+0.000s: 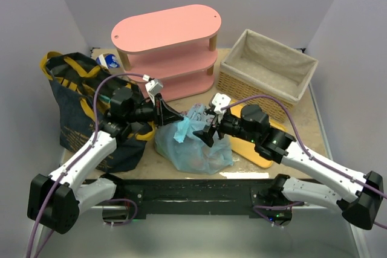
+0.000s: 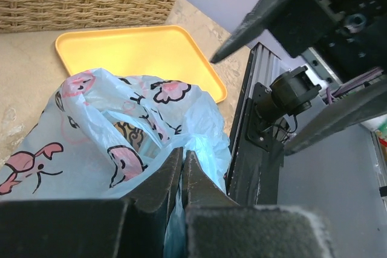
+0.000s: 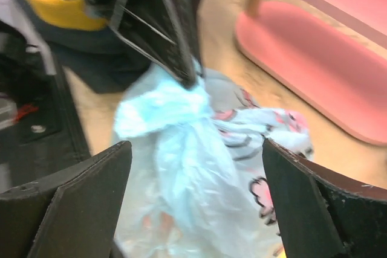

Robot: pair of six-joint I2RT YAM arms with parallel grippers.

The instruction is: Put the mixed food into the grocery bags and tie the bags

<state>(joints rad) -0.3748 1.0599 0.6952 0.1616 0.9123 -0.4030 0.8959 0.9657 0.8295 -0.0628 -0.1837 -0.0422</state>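
Observation:
The light-blue patterned plastic bag (image 1: 193, 148) sits bulging at the table's front middle, with its top gathered into a twisted tail (image 3: 181, 107). My left gripper (image 2: 182, 160) is shut on that tail and reaches in from the left (image 1: 174, 116). My right gripper (image 3: 195, 144) stands open with its fingers either side of the twisted plastic, touching nothing; in the top view it (image 1: 209, 131) hovers just right of the knot. The navy denim tote (image 1: 78, 110) with mustard handles stands at the left. The mixed food is hidden inside the bags.
A yellow tray (image 2: 133, 52) lies right of the plastic bag, under my right arm. Behind it is a lined wicker basket (image 1: 266, 70). A pink three-tier shelf (image 1: 169, 46) stands at the back middle. The table's front rail (image 1: 199, 188) runs just below the bag.

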